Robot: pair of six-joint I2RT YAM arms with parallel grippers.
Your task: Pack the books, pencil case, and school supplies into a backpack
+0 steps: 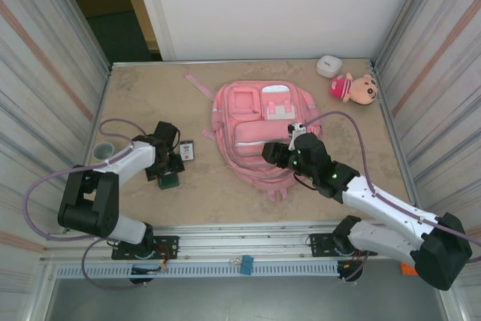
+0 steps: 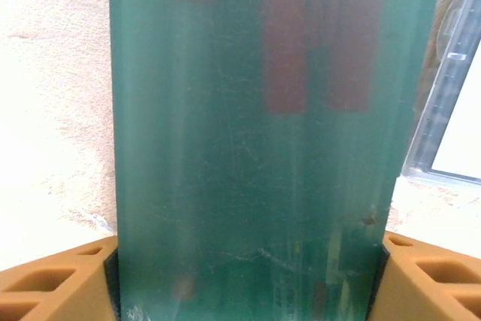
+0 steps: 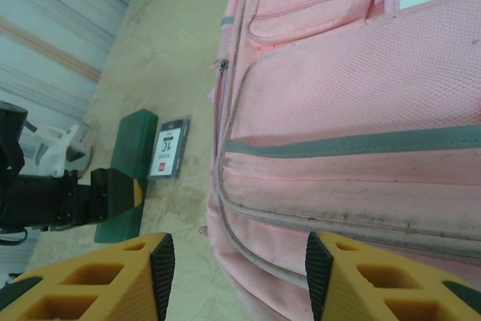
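1. Centrally on the beige stone-patterned bench (image 1: 143,103): large pink fabric backpack (image 1: 255,122), lying flat with its front pockets up. The right arm covers part of its near edge in the top view. The right wrist view (image 3: 353,110) shows only part of it, including the mesh panel, a grey trim stripe and two zip pulls.
2. Right tool (image 1: 272,153): over the middle of the backpack. In its own view (image 3: 237,268) the orange fingers stand about half apart and grip nothing. Whether the right-hand pad touches the fabric cannot be told.
3. Left tool (image 1: 167,173): left of the backpack and well apart from it, closed on a dark green flat rectangular case (image 1: 170,180). From above, the tool hides most of that case. In the left wrist view (image 2: 244,276) the black pads sit against both long edges of the case (image 2: 255,148), which lies on the bench (image 3: 128,163). How firmly they press cannot be told. Red patches near the far end are too blurred to read.
4. Small flat clear-plastic box with a white and red label (image 1: 187,150): just beside the green case, between it and the backpack. Its print is too small to read in full (image 3: 169,148), and the left wrist view cuts off all but one edge (image 2: 451,110).
5. Far right corner: small plush doll in a pink hat (image 1: 355,88), and near it a small white rounded object (image 1: 328,65) of unclear kind.
6. Left edge: greyish ring-shaped item (image 1: 103,152), kind unclear.
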